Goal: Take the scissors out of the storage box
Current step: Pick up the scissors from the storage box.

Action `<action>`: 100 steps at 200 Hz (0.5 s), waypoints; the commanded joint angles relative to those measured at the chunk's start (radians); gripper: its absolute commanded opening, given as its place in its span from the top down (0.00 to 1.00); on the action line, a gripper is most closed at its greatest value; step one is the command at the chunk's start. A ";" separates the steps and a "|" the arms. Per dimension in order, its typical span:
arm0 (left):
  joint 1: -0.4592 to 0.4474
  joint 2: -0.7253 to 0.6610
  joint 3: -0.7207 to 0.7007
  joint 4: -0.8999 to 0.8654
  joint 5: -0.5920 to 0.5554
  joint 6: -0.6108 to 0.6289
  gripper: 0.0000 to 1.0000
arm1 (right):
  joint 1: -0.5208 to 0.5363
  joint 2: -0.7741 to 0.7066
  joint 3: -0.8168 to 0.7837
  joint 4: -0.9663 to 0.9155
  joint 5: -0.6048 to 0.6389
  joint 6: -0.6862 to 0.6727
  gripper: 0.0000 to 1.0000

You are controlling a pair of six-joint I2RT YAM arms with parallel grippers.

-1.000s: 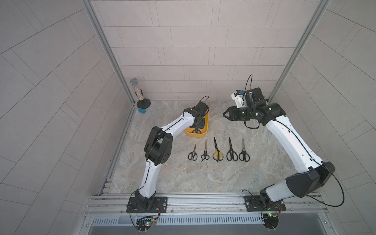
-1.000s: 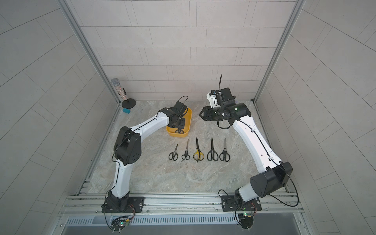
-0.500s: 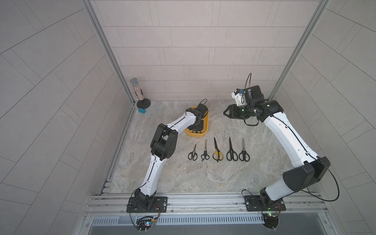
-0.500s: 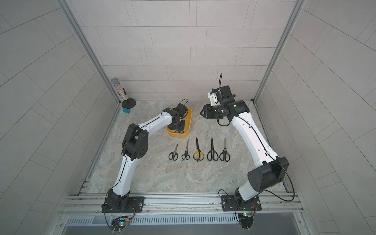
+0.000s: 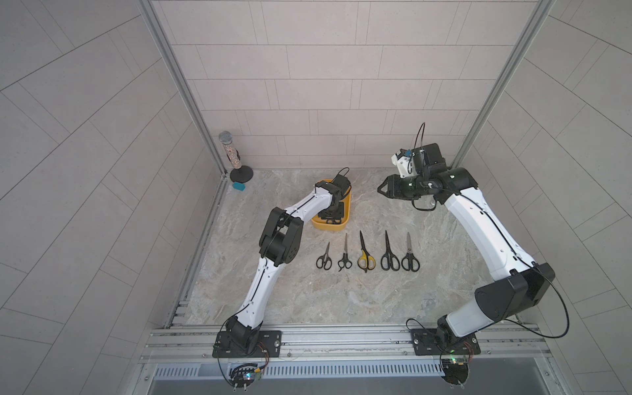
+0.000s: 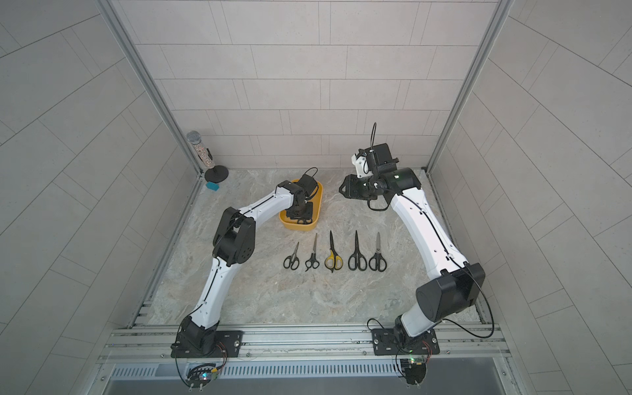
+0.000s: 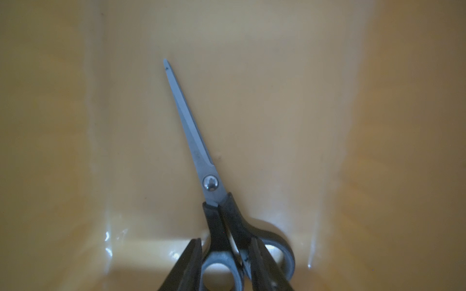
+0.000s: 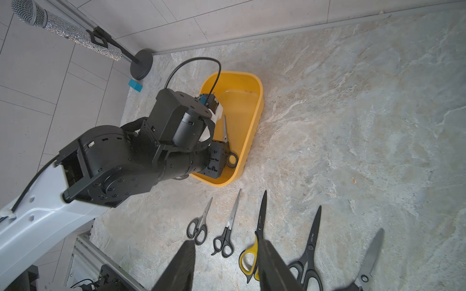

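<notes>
One pair of scissors [image 7: 199, 141] with black handles and a silver blade lies flat in the yellow storage box [image 7: 277, 100], handles against its near end wall. My left gripper [image 7: 225, 240] reaches down into the box [image 5: 328, 228], its fingers on either side of one handle loop. Whether they press it I cannot tell. In the right wrist view the blade [image 8: 225, 131] shows beside the left gripper [image 8: 216, 156]. Several scissors, one yellow-handled [image 5: 366, 261], lie in a row in front of the box. My right gripper [image 5: 379, 189] hovers open and empty to the box's right.
A microphone on a round stand [image 5: 229, 150] and a small teal block [image 5: 238, 185] sit in the back left corner. Tiled walls close the back and sides. An aluminium rail [image 5: 342, 338] carrying both arm bases runs along the front.
My left gripper has sunk lower into the box toward its near end, and its elbow has swung inward to the right. Its jaws have narrowed around the handle loop. The right arm has hardly moved.
</notes>
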 commanded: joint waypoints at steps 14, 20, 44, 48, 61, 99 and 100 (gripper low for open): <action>0.044 0.088 0.029 -0.086 -0.081 -0.012 0.63 | -0.010 -0.003 0.017 -0.019 -0.009 -0.013 0.54; 0.048 0.092 0.040 -0.088 -0.088 -0.005 0.63 | -0.012 -0.003 0.016 -0.019 -0.010 -0.012 0.54; 0.060 0.100 0.091 -0.106 -0.127 0.022 0.63 | -0.014 0.001 0.013 -0.019 -0.014 -0.012 0.54; 0.061 0.103 0.102 -0.114 -0.135 0.027 0.63 | -0.014 0.000 0.014 -0.019 -0.014 -0.011 0.54; 0.065 0.109 0.134 -0.126 -0.151 0.050 0.63 | -0.014 0.003 0.015 -0.019 -0.014 -0.011 0.54; 0.074 0.086 0.159 -0.145 -0.153 0.071 0.63 | -0.016 0.009 0.017 -0.019 -0.017 -0.010 0.54; 0.074 0.084 0.160 -0.146 -0.149 0.069 0.63 | -0.016 0.009 0.017 -0.019 -0.017 -0.010 0.54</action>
